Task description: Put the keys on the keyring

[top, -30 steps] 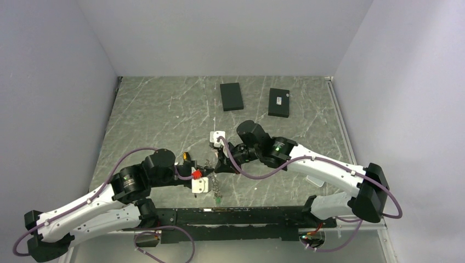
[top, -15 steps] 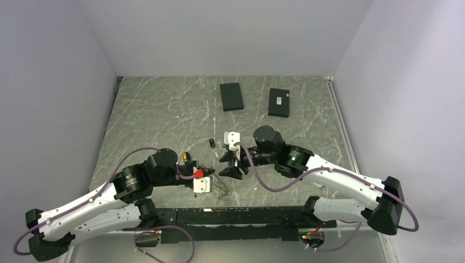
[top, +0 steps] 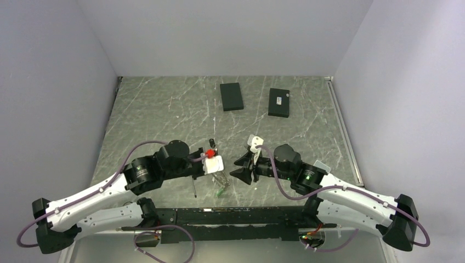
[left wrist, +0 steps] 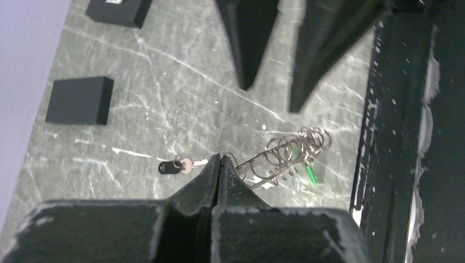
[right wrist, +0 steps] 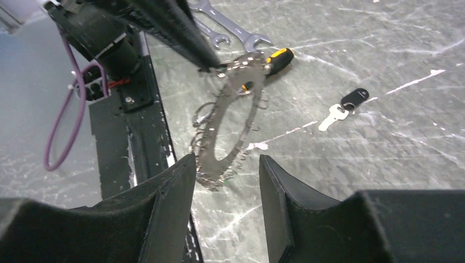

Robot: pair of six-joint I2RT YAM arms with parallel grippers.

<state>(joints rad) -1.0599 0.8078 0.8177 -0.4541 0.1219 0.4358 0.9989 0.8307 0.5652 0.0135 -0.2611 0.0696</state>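
Visibly one key (right wrist: 344, 107), one keyring (right wrist: 229, 127), two wrenches (right wrist: 237, 32)

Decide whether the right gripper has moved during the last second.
Yes. The right gripper has shifted rightward: from below the left edge of the left black box to below its right half.
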